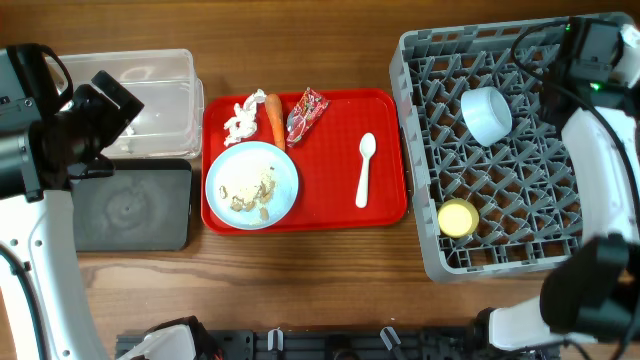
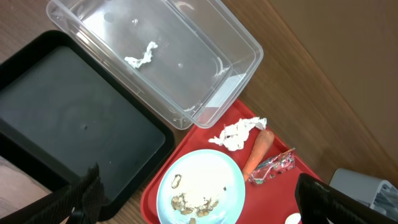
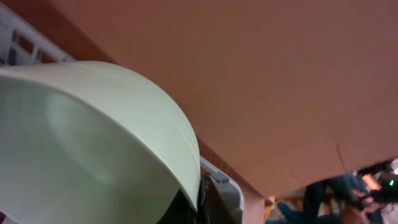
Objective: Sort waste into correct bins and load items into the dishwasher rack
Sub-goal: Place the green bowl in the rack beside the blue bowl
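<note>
Now tub (image 2: 247,62) w/ tissue (image 2: 142,55), rack (image 1: 420,150) w/ cup (image 1: 458,218)

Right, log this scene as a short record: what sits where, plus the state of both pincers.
clear tub: one tissue scrap inside
black tray: no waste visible
red tray: blue plate with food scraps, tissue, carrot, wrapper, spoon
rack: white bowl on its side, yellow cup
left pincer: open
right pincer: shut on green bowl, by the rack edge
</note>
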Controlling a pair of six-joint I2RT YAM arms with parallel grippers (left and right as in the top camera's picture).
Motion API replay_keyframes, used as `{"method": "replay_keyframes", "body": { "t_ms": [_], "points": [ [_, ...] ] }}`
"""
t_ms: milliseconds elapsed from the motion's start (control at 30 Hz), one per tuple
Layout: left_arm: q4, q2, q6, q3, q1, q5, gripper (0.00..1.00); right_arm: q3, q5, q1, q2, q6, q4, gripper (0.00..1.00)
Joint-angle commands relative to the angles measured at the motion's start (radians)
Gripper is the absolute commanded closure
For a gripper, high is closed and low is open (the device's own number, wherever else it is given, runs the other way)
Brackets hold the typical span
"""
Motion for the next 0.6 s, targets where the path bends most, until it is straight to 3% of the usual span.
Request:
{"method": "replay_keyframes", "body": {
  "t_ms": [0, 133, 567],
  "points": [
    [0.001, 0.005, -0.013, 0.006, 0.006, -0.017, 0.0, 0.002, 0.028, 0.01, 0.077, -0.193, 0.098, 0.96],
    [0.001, 0.005, -0.013, 0.006, 0.006, -0.017, 0.0, 0.002, 0.028, 0.016, 0.132, -0.273, 0.177, 0.96],
    [0.001, 0.005, -0.013, 0.006, 0.006, -0.017, 0.0, -0.009, -0.012, 0.093, 0.218, -0.27, 0.16, 0.96]
  ]
}}
